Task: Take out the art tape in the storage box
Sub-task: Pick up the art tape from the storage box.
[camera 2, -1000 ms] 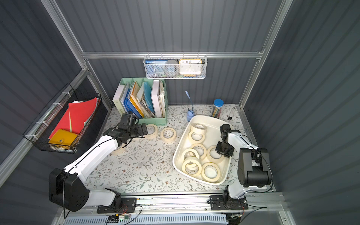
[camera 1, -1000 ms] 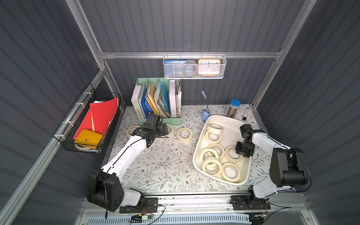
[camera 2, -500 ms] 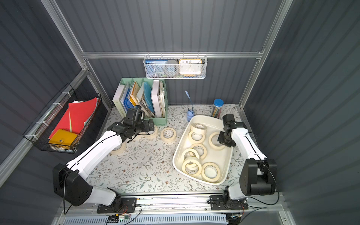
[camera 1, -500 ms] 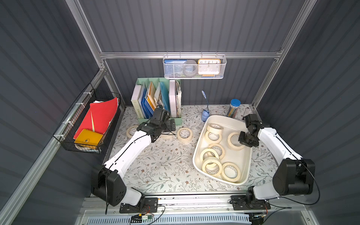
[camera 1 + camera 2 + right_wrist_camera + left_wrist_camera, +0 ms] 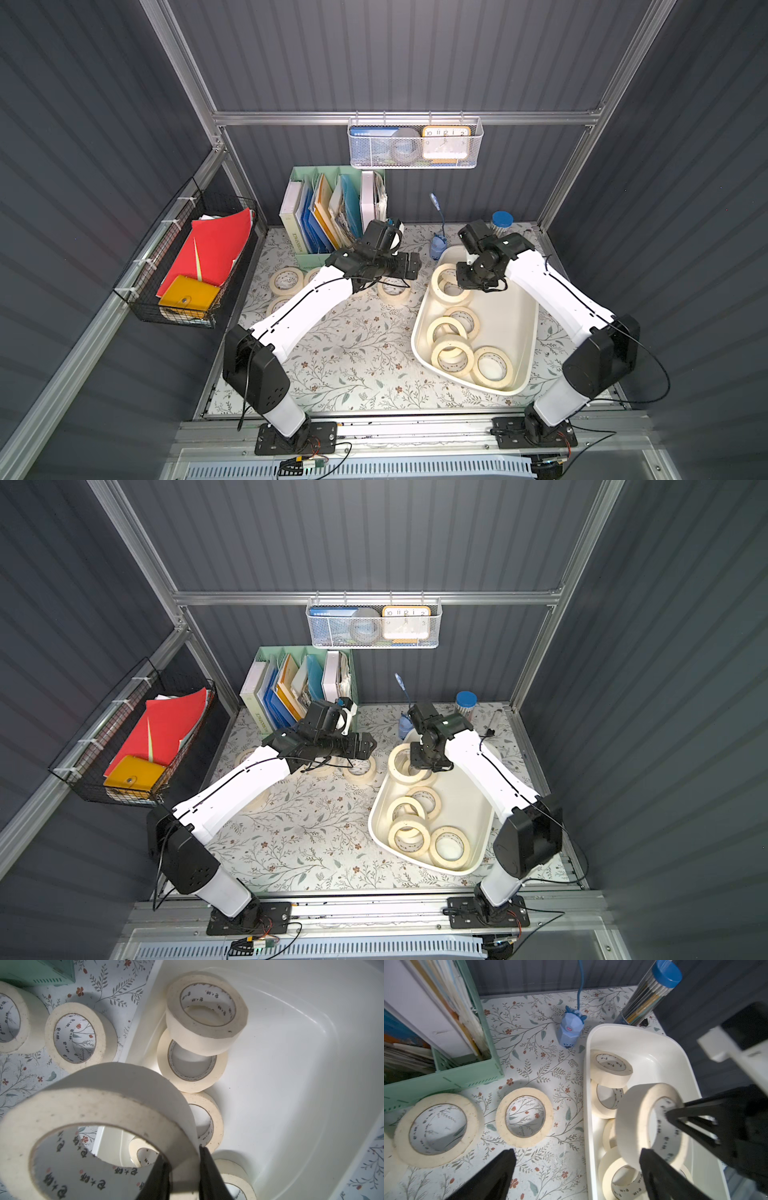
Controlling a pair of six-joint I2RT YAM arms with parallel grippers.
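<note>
Right gripper: we are seeing the right gripper (image 5: 182, 1159) pinching the wall of one roll of art tape, with one finger sitting inside the core and the other pressing on the outside.
Held roll: the held roll (image 5: 93, 1105) is hanging tilted in the air over the far end of the storage box (image 5: 509, 320), close to the box side that is facing the left arm.
Left gripper: the left gripper (image 5: 577, 1155) is hovering with its fingers spread wide and is holding nothing. It is pointing toward the box from above the table, just beside the box rim.
Rolls in the box: several rolls in the box (image 5: 492, 368) are lying on its floor, some overlapping. At the far end we are seeing a leaning roll (image 5: 610, 1068) resting on another one.
Rolls on the table: the rolls on the table (image 5: 525, 1115) are lying flat on the floral table (image 5: 353, 345), mostly in front of the green file organizer (image 5: 446, 1082).
Storage box: it is standing on the table on the right arm's side, turned a little askew.
</note>
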